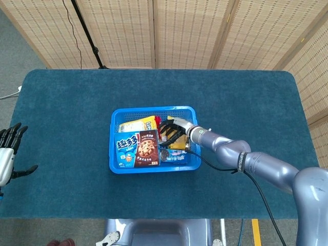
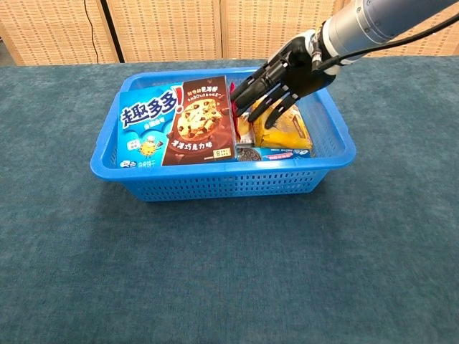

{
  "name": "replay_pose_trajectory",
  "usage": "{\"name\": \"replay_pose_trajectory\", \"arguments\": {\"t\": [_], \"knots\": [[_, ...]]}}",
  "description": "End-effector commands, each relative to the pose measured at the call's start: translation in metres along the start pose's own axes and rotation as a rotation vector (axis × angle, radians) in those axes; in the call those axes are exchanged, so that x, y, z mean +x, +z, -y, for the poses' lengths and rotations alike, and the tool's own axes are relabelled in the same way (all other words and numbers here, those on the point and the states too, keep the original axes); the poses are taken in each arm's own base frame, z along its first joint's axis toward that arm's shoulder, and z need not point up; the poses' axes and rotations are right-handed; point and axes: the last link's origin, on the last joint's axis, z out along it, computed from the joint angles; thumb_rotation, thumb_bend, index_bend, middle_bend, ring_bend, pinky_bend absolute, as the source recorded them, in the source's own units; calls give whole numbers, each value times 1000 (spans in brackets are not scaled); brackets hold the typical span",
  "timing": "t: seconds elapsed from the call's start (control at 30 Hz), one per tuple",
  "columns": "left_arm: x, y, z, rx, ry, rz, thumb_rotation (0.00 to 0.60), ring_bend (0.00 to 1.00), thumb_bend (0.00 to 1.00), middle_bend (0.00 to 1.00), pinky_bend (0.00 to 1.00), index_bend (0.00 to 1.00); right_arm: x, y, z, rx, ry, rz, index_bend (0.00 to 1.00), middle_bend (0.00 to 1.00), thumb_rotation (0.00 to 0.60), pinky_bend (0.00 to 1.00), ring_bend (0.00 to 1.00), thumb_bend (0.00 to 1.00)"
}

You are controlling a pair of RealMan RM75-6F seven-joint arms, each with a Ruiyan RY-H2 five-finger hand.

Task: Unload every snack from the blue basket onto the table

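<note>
The blue basket (image 1: 117, 166) (image 2: 215, 185) sits mid-table with several snacks inside. A blue and brown chocolate-chip cookie box (image 2: 203, 122) (image 1: 147, 148) leans at its left and middle. A yellow snack pack (image 2: 287, 132) and a small blue pack (image 2: 276, 153) lie at its right. My right hand (image 2: 283, 77) (image 1: 172, 131) reaches down into the basket with its fingers spread, their tips between the cookie box and the yellow pack, holding nothing. My left hand (image 1: 7, 154) hangs open at the table's left edge.
The basket rests on a dark teal tablecloth (image 1: 66, 113) that is bare on all sides of it. Woven screens (image 1: 195, 31) stand behind the table, with a black stand leg (image 1: 87, 31) at the back left.
</note>
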Motion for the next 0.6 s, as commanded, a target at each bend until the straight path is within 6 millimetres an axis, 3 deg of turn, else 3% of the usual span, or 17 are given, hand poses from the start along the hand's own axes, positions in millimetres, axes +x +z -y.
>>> {"name": "replay_pose_trajectory", "arguments": {"t": [0.03, 0.27, 0.4, 0.47, 0.6], "knots": [[0, 0, 0, 0, 0, 0, 600, 0, 0, 0, 0, 0, -8, 2, 4, -13, 37, 12, 224, 294, 600, 408, 301, 0], [0, 0, 0, 2, -3, -2, 600, 0, 0, 0, 0, 0, -12, 5, 8, -11, 83, 8, 251, 327, 600, 479, 348, 0], [1, 0, 0, 0, -2, -3, 600, 0, 0, 0, 0, 0, -12, 8, 7, -9, 80, -6, 321, 403, 600, 535, 419, 5], [0, 0, 0, 0, -2, -3, 600, 0, 0, 0, 0, 0, -10, 10, 7, -2, 87, -27, 391, 473, 600, 602, 488, 79], [1, 0, 1, 1, -3, -3, 600, 0, 0, 0, 0, 0, -6, 11, 5, 0, 85, -63, 545, 640, 600, 747, 650, 426]]}}
